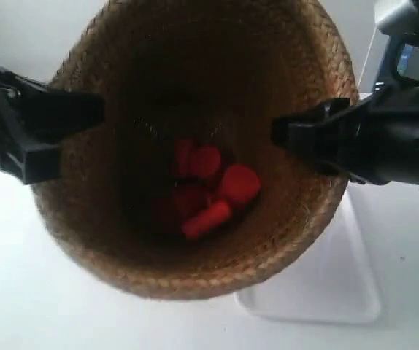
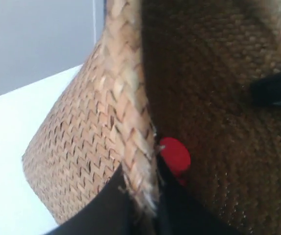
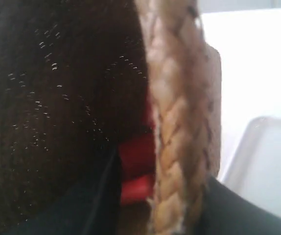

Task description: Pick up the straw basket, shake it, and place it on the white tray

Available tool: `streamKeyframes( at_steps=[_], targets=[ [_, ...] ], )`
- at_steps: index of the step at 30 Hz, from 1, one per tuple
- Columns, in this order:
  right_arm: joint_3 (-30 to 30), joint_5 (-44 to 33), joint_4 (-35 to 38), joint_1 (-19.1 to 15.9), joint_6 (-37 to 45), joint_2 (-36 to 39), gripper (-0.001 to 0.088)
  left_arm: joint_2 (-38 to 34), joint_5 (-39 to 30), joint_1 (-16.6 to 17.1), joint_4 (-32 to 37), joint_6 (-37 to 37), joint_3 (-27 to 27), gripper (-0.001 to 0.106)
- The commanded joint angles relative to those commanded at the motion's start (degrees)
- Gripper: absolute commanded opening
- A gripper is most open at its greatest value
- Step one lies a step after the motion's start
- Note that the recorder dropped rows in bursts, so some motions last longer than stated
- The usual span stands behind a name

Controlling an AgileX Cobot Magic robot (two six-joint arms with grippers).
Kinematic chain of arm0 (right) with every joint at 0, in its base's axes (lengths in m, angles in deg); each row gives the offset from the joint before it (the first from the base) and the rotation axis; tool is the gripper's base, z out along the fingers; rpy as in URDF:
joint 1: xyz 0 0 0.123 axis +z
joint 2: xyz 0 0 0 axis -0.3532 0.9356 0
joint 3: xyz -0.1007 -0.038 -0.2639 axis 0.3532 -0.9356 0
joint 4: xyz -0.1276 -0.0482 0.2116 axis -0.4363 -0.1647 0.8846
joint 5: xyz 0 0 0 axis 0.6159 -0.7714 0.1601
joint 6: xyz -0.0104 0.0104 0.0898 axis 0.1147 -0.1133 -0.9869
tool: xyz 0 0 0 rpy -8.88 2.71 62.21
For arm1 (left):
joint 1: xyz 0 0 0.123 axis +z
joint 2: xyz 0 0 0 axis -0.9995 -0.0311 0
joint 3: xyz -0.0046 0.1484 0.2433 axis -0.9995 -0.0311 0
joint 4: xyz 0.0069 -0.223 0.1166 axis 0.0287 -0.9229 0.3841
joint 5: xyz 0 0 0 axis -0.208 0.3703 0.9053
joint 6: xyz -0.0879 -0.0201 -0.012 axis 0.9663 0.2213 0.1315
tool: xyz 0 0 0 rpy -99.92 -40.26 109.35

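Observation:
The straw basket (image 1: 195, 262) is held up close to the exterior camera, tilted so its dark inside shows. Several red pieces (image 1: 209, 189) lie at its bottom. The left gripper (image 2: 139, 208) is shut on the braided rim (image 2: 130, 112), one finger outside and one inside. The right gripper (image 3: 165, 215) is shut on the opposite rim (image 3: 172, 122) the same way. In the exterior view black fingers (image 1: 56, 109) reach the rim at the view's left and fingers (image 1: 312, 131) at its right. The white tray (image 1: 333, 284) lies on the table below, partly hidden by the basket.
A white table surface (image 1: 34, 306) spreads under the basket. The tray's rim (image 3: 248, 147) shows in the right wrist view beside the basket. A pale wall (image 2: 33, 39) stands behind the table.

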Motion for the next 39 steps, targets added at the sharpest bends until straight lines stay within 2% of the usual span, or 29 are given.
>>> streamKeyframes(
  at_steps=[2,3,5,6,7,10,11,13,16,17,18,22,23,24,26,28,29,30,33,35,37,39],
  targets=[
    [-2.6,8.2,2.4,2.1,1.7,-1.5,0.0,1.3,1.3,0.0,-2.8,-0.2,-1.2,0.0],
    [-5.4,16.5,2.4,3.4,3.3,-0.8,0.0,0.7,3.7,0.0,-3.0,-1.3,-3.2,0.0],
    [-9.2,28.6,2.4,4.3,5.4,2.7,0.0,-2.1,13.0,0.0,-3.1,-4.0,-6.7,0.0],
    [-9.5,30.1,2.4,4.3,5.4,4.0,0.0,-3.1,16.2,0.0,-3.9,-3.3,-7.3,0.0],
    [-8.8,27.2,2.4,4.3,5.4,4.4,0.0,-3.1,16.0,0.0,-4.4,-2.4,-6.9,0.0],
    [-4.1,10.1,3.2,5.7,5.0,0.5,0.0,1.2,2.5,0.0,-4.0,-2.7,-1.7,0.0],
    [-3.3,7.5,4.9,6.6,4.4,-0.9,0.0,2.5,-1.0,0.0,-3.9,-2.9,-0.3,0.0],
    [-3.9,10.6,6.9,8.6,4.4,-2.7,0.0,3.6,-0.8,0.0,-4.4,-3.1,-0.6,0.0],
    [-8.9,27.6,6.6,10.2,5.4,3.0,0.0,-1.1,9.9,0.0,-4.4,-3.8,-6.7,0.0],
    [-9.4,30.5,6.6,10.2,5.9,5.2,0.0,-3.1,11.8,0.0,-4.3,-3.8,-7.8,0.0],
    [-8.5,29.2,6.8,10.1,5.5,6.6,0.0,-3.9,11.2,0.0,-4.5,-2.8,-7.7,0.0],
    [-1.7,10.9,6.8,11.8,4.6,1.9,0.0,1.2,-2.4,0.0,-4.7,-2.0,-2.0,0.0],
    [-1.5,10.4,6.8,12.5,4.7,0.6,0.0,2.4,-2.7,0.0,-4.6,-2.0,-1.4,0.0],
    [-1.8,13.0,5.9,13.1,5.0,-0.1,0.0,3.3,-1.2,0.0,-4.6,-2.0,-1.4,0.0],
    [-5.2,24.8,4.1,13.6,5.7,0.7,0.0,2.8,4.6,0.0,-4.3,-3.5,-3.9,0.0],
    [-8.6,36.7,3.8,13.5,7.5,5.4,0.0,-1.1,13.0,0.0,-4.3,-3.6,-7.6,0.0],
    [-8.9,38.1,3.9,13.5,8.6,7.1,0.0,-2.4,14.7,0.0,-4.3,-3.6,-8.2,0.0],
    [-8.4,36.1,3.9,13.5,8.0,7.7,0.0,-2.7,13.8,0.0,-4.5,-2.8,-7.9,0.0],
    [-3.5,18.3,3.7,14.8,7.1,2.6,0.0,1.2,1.6,0.0,-4.5,-0.9,-2.6,0.0],
    [-2.1,14.0,4.5,16.3,5.3,-0.6,0.0,4.0,-3.3,0.0,-4.5,0.0,-0.4,0.0],
    [-3.7,19.9,3.6,17.3,5.4,-1.6,0.0,5.1,-1.3,0.0,-4.0,-0.4,-1.3,0.0],
    [-8.0,33.1,3.5,17.3,6.7,0.8,0.0,2.9,5.7,0.0,-3.3,-0.5,-5.4,0.0]
  ],
)
